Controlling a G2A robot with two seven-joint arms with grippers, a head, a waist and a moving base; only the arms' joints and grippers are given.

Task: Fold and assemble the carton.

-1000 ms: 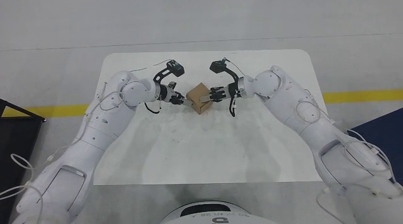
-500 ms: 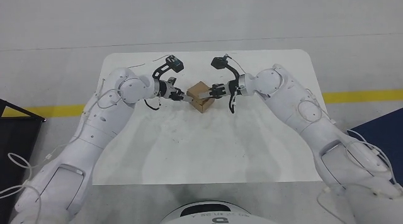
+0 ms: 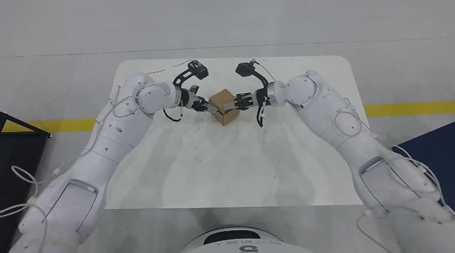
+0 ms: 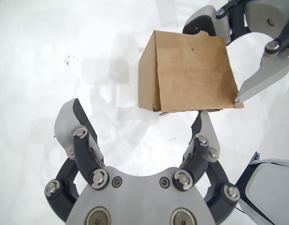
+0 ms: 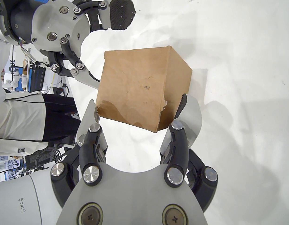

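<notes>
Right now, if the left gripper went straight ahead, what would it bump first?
The carton, most likely: it sits right ahead of the open left gripper, with one fingertip at its near edge.

Brown carton (image 3: 225, 105), white table (image 3: 284, 168)

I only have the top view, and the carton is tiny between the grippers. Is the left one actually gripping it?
Observer: No. The left gripper is open; one fingertip touches the carton at an edge, the other stands clear.
Operator: And the right?
Observer: The right gripper is shut on the carton, a finger on each side.
Operator: Any damage?
Observer: A torn edge beside the right gripper's pad.
</notes>
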